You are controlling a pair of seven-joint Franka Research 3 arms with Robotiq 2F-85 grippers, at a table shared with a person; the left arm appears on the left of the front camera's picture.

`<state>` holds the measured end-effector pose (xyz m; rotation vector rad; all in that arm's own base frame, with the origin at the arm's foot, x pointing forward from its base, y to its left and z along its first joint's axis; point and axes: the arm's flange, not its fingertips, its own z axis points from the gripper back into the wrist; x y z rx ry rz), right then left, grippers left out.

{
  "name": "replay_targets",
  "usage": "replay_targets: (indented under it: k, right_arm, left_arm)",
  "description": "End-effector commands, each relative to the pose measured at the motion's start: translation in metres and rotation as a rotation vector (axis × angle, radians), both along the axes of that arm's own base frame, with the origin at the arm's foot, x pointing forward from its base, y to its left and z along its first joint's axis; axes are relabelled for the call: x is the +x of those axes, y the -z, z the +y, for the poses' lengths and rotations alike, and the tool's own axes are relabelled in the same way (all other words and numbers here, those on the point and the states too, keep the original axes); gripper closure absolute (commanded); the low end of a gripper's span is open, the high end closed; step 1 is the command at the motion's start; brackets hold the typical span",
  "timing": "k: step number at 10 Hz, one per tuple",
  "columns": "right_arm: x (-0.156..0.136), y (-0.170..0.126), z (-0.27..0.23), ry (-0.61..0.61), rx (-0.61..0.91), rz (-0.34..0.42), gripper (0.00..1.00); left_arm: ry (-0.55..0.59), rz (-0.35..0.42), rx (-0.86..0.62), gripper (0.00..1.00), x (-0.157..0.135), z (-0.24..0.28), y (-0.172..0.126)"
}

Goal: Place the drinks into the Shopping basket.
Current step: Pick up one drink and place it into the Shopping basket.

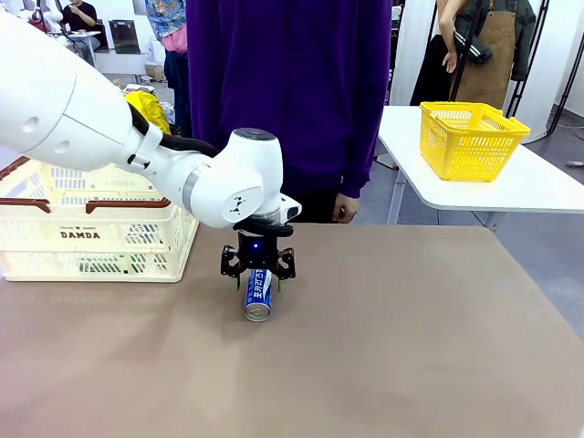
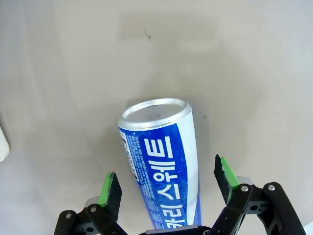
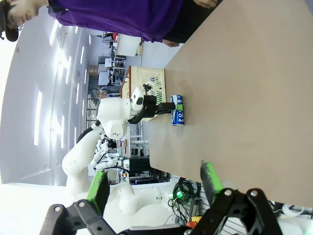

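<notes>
Left wrist view: slim blue can (image 2: 164,166), white lettering, silver top.

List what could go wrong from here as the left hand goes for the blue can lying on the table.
The can lies on its side between the open left hand, angled off its centre line, so closing could roll or skew it. The basket has tall walls, so a low carry could clip the rim.

left arm reaches in from nine o'clock, wrist bent downward, left claw (image 1: 257,278) pointing straight down with green pads (image 2: 108,188) spread wide apart. right claw (image 3: 155,182) likewise stands open, fingers apart, holding nothing.
</notes>
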<state>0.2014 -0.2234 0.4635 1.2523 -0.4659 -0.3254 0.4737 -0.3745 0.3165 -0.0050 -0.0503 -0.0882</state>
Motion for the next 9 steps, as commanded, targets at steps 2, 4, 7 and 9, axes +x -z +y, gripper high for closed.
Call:
replay_targets:
  k: [2,4,7,9]
  right_arm:
    - [0.002,-0.0004,-0.0003,-0.002,0.009,-0.038,0.0]
    - [0.002,-0.0004,-0.0003,-0.002,0.009,-0.038,0.0]
    - [0.002,-0.0004,-0.0003,-0.002,0.009,-0.038,0.0]
    - [0.002,-0.0004,-0.0003,-0.002,0.009,-0.038,0.0]
  left_arm:
    - [-0.038,-0.004,0.024,0.0,0.0051,-0.0006,0.0017]
    - [-0.031,-0.02,0.059,1.0,0.0068,-0.0045,0.0033]
    - [-0.031,-0.013,0.059,1.0,0.0076,-0.0049,0.0037]
    - [-0.031,-0.004,0.056,1.0,0.0078,-0.0039,0.004]
